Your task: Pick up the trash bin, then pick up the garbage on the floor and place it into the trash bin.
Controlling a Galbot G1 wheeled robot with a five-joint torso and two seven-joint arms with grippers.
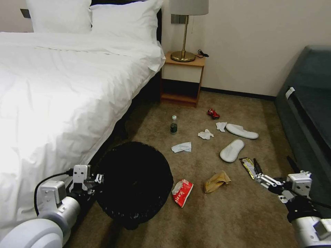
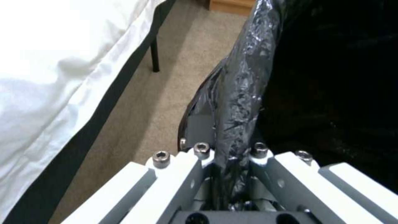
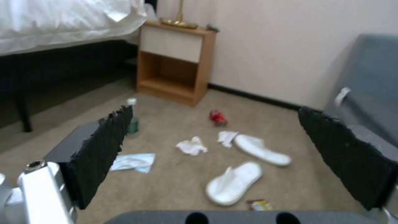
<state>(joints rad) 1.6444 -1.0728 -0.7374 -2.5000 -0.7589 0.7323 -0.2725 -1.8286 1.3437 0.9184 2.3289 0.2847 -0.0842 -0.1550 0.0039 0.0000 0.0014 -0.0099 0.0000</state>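
- Left gripper point(image 2: 230, 161) pinches the rim of the round black bag-lined trash bin point(image 1: 136, 182), beside the white bed point(image 1: 58, 93).
- Right gripper point(image 3: 215, 155), jaws spread, hovers right of the bin, near two white flat slippers point(image 1: 232, 150).

White characters mark the red packet point(image 1: 182, 193); too blurred to read.

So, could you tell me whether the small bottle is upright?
Upright: the bottle stands on the carpet, pale cap on top.
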